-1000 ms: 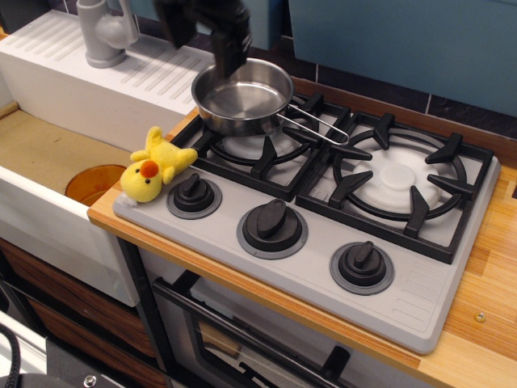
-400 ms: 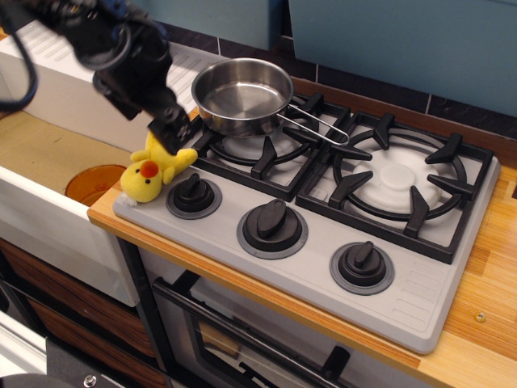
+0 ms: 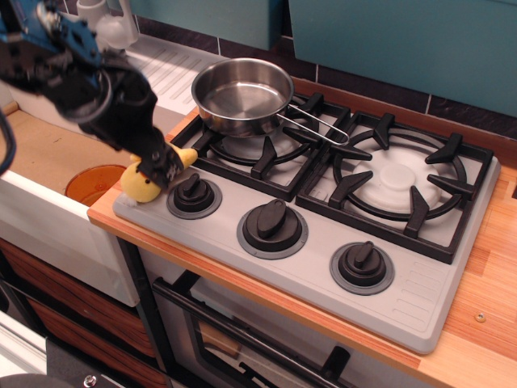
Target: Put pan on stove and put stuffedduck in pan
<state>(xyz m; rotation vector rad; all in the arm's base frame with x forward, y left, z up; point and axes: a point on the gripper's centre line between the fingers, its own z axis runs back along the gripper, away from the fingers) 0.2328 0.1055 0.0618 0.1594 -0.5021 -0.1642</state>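
The shiny steel pan (image 3: 242,95) stands on the rear part of the left burner grate of the grey stove (image 3: 420,283), its wire handle pointing right. It is empty. The yellow stuffedduck (image 3: 139,187) lies at the stove's front left corner, beside the left knob. My gripper (image 3: 158,166) has come down from the left onto the duck and covers its middle. Only the duck's head and a wing tip (image 3: 188,154) show. The fingers are dark and blurred against the duck, so I cannot tell whether they are closed on it.
Three black knobs (image 3: 273,226) line the stove's front. A white sink with an orange bowl in it lies to the left, below the counter edge. A grey tap (image 3: 113,28) stands behind my arm. The right burner grate (image 3: 400,178) is bare.
My gripper has moved from above the pan, left and down, to the duck at the stove's front left corner. Pan and duck have stayed where they were.
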